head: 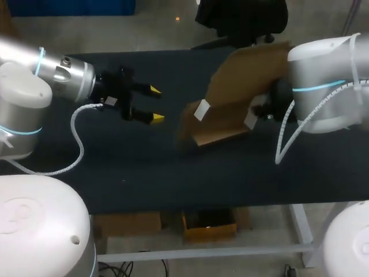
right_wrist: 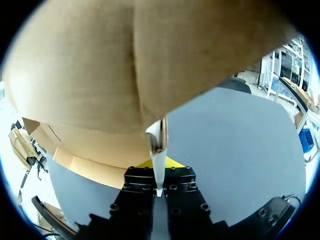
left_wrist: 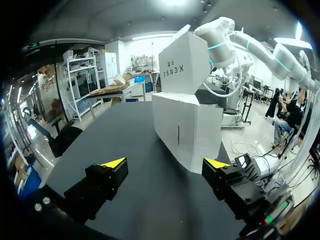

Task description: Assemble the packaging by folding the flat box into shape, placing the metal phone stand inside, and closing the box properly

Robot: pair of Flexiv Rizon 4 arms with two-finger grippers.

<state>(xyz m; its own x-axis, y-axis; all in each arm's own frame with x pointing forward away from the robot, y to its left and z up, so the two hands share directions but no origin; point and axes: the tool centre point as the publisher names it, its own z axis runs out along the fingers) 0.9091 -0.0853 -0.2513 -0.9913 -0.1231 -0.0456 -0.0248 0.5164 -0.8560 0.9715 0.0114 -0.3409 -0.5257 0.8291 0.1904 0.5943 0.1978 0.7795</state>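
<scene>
Scene: a dark worktop (head: 144,167) seen from above, with my left arm (head: 52,75) entering at the frame's left and my right arm (head: 328,86) at its right.
Box: a brown cardboard box (head: 230,95), only partly folded, stands tilted right of centre with its lower edge on the worktop and a large panel rising toward the upper right. From the left wrist its white outer side (left_wrist: 187,125) faces my left jaws, ahead of them and apart.
Right jaws: closed on a thin edge of a box panel, which runs straight between the fingers in the right wrist view.
Left jaws: wide open and empty, hovering left of centre, with the yellow tips (head: 157,118) pointing toward the box.
Phone stand: not visible in any view.
Step in hand: most likely squaring the flat box into shape, so the task looks to be at an early stage.
Doing it well: use the right grip as the anchor, bring the left jaws to a loose wall, and press along a crease rather than mid-panel. The lower edge should stay on the worktop.
Risk: the thin edge could slip, or the box could swing.
</scene>
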